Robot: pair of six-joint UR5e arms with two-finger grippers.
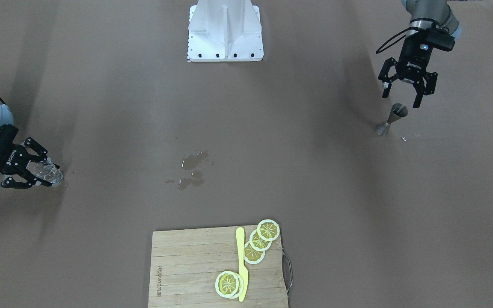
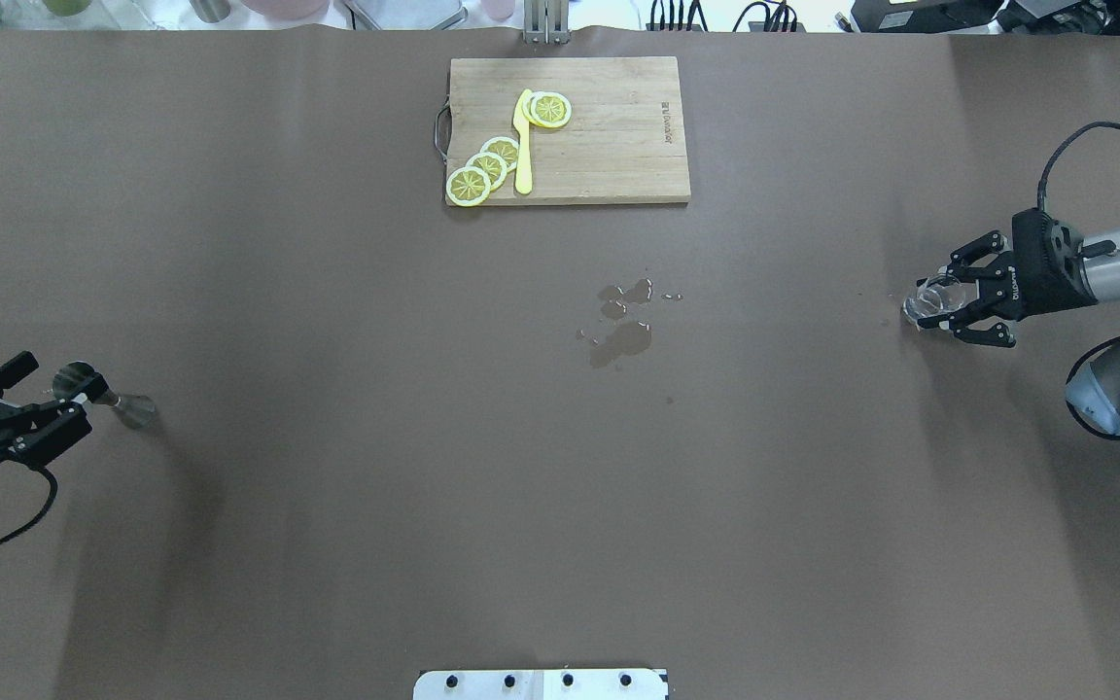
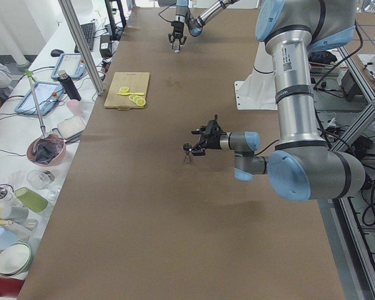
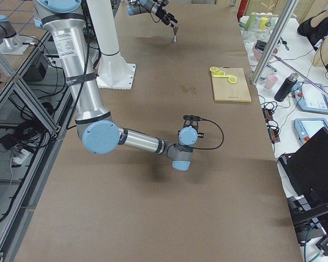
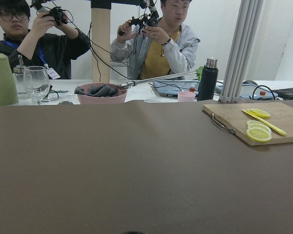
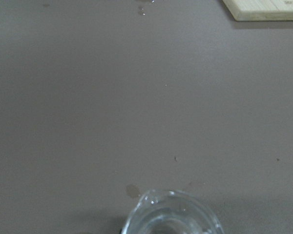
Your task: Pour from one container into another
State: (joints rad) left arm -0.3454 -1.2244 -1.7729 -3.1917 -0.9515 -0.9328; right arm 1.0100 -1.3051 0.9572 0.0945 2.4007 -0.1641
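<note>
I count two containers and two arms, one container to each. Reading the overhead view as a clock face, the metal jigger [image 1: 392,119] stands upright on the brown surface [image 2: 327,486] at 9 o'clock. The left gripper [image 1: 402,99] hangs over it with the jaws spread wide and nothing between them, the fingertips clear of the jigger's rim. At 3 o'clock is the one small clear glass [image 2: 931,297]. The right gripper [image 1: 51,174] has its jaws closed in on it, one finger on each side and seemingly touching the wall. I cannot tell whether the glass rests on the surface or is lifted off it. Just off centre toward 1 o'clock lie two larger wet patches [image 2: 621,342] with a few small drops around them. At 12 o'clock sits one wooden cutting board [image 2: 609,146] carrying five lemon slices [image 2: 469,186]: three overlapping in a row and two stacked apart from them. One yellow knife [image 2: 523,146] lies between the two groups.
</note>
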